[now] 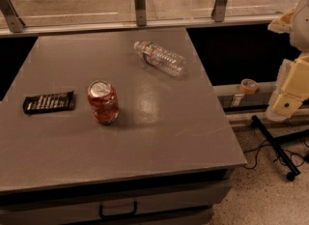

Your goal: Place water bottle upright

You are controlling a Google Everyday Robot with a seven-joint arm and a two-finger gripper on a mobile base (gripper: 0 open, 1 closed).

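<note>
The water bottle (160, 58) lies on its side at the far right of the grey table (159, 132). It is clear and ribbed, with a red-and-dark label band near the shoulder, and its cap points to the far left. My gripper (286, 104) is at the end of the cream-coloured arm at the right edge of the view. It hangs off the table's right side, over the floor, well apart from the bottle and holding nothing that I can see.
A red soda can (103, 102) stands upright left of the table's middle. A black snack packet (49, 102) lies flat at the left. An orange tape roll (248, 85) sits on a low ledge to the right. A glass railing runs behind, and black stand legs (273, 144) and cables lie on the floor.
</note>
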